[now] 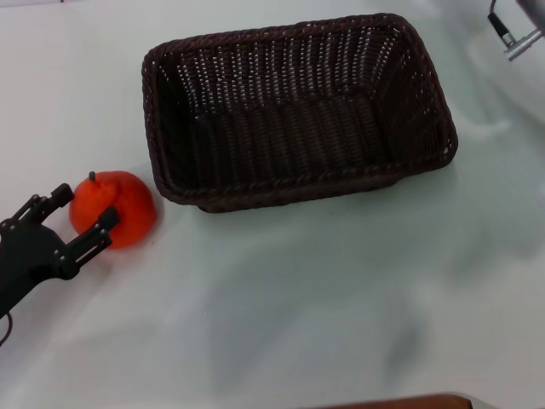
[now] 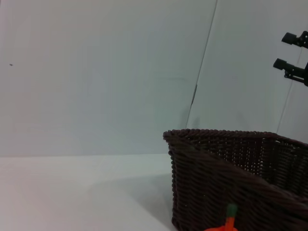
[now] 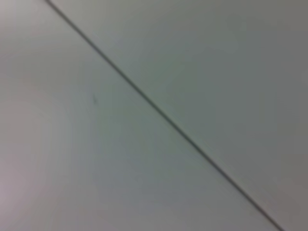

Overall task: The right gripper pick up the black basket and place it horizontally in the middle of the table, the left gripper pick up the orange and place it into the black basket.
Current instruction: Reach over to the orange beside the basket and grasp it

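Note:
The black basket (image 1: 298, 111) lies lengthwise across the middle of the white table (image 1: 341, 298), open side up and empty. Its wall also shows in the left wrist view (image 2: 231, 178). The orange (image 1: 119, 209) sits on the table just off the basket's left end; only its stem and top (image 2: 230, 222) show in the left wrist view. My left gripper (image 1: 85, 207) is low at the orange's left side, open, with one finger behind it and one in front. My right gripper (image 2: 294, 52) is raised beyond the basket's right end, fingers apart and empty.
A part of the right arm (image 1: 513, 34) shows at the head view's top right corner. A brown edge (image 1: 400, 402) runs along the table's front. The right wrist view shows only a plain surface with a dark seam (image 3: 163, 120).

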You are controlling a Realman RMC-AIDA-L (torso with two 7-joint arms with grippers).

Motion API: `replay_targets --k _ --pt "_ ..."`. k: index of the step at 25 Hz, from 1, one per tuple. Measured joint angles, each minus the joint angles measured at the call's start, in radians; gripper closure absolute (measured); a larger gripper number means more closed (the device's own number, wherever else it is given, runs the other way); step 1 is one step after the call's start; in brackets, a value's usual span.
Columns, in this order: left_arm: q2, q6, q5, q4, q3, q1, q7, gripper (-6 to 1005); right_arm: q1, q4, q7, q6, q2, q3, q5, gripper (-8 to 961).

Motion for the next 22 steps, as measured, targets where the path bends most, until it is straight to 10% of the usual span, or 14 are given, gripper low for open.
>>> replay_targets --k 12,22 --pt "-0.014 0.065 0.001 0.000 -0.008 -0.036 0.002 195 -0.006 0.030 -0.029 -0.001 0.000 -0.001 0.005 188" --pt "-0.017 0.070 -0.005 0.000 -0.013 -0.039 0.052 637 -0.008 0.032 -0.030 -0.007 0.000 0.003 0.005 188"
